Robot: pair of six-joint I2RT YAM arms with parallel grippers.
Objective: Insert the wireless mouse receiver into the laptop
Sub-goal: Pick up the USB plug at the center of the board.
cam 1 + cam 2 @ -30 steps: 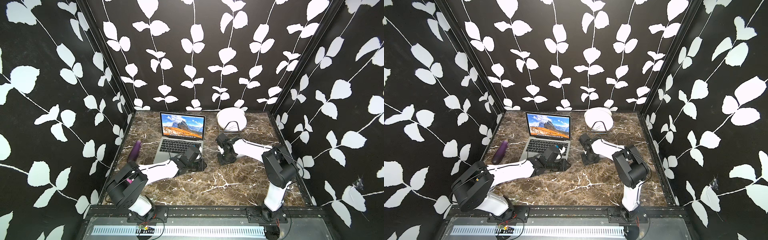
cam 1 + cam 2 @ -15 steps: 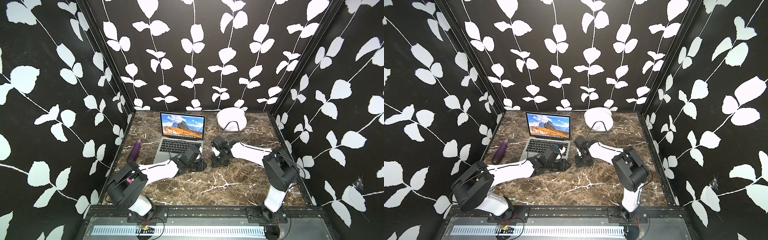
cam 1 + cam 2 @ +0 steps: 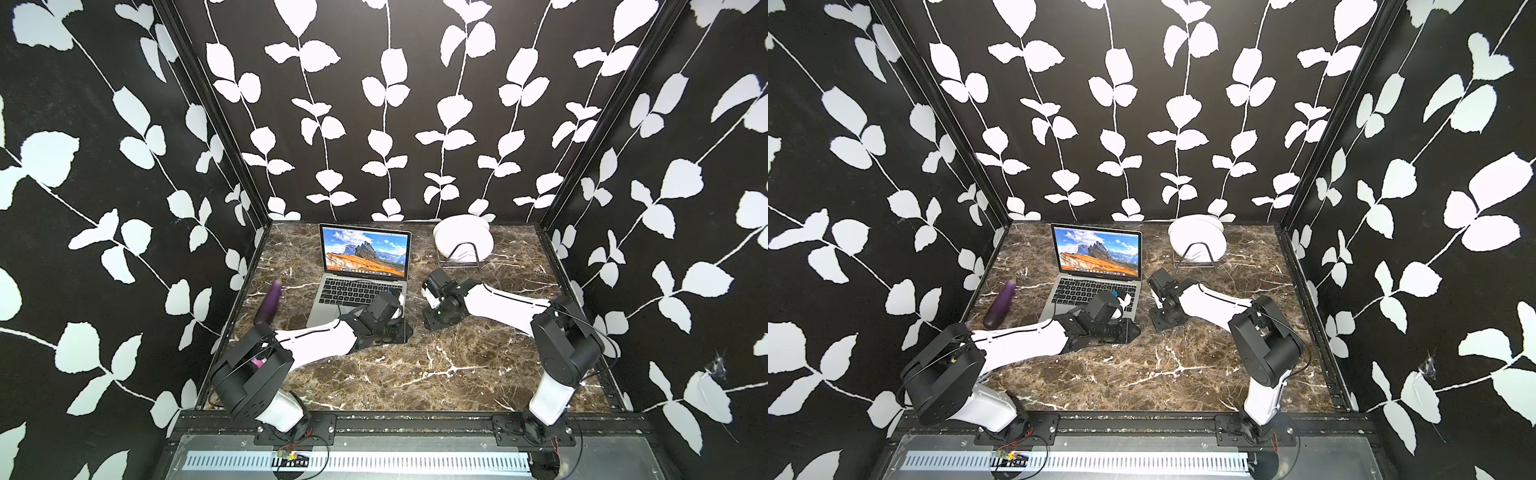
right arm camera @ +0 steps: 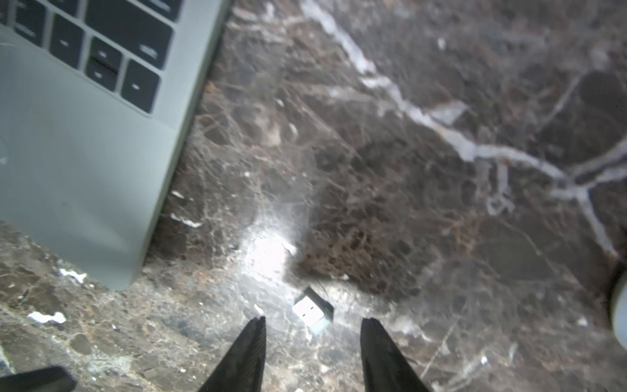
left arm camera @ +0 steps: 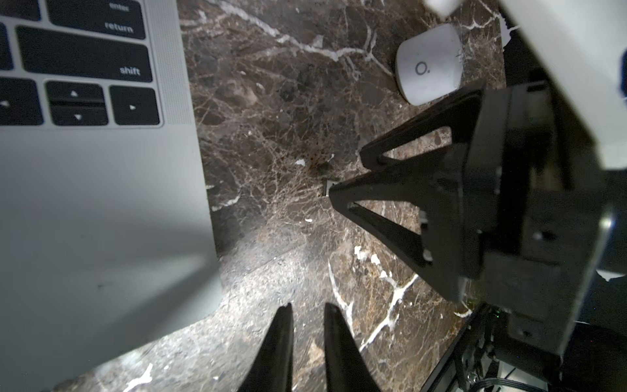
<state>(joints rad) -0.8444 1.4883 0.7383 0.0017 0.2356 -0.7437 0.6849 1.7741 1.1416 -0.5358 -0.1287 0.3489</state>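
Item: receiver (image 4: pixel 312 310), flat on the marble table (image 4: pixel 407 169), off the laptop (image 4: pixel 84 169) front right corner. Nearer tool: right gripper (image 4: pixel 314 320), jaws parted, empty, tips straddling the receiver, which lies skewed to them (dark cap seemingly away from the laptop). Other tool: left gripper (image 5: pixel 307 339), nearly closed, empty, farther off.

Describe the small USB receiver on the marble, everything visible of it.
The receiver is a tiny dongle: a bright silvery metal plug with two small dark marks on its top face and a short black cap at one end. It lies flat on the marble table, apart from the laptop. It sits between the open fingertips of the right gripper; neither visibly touches it.
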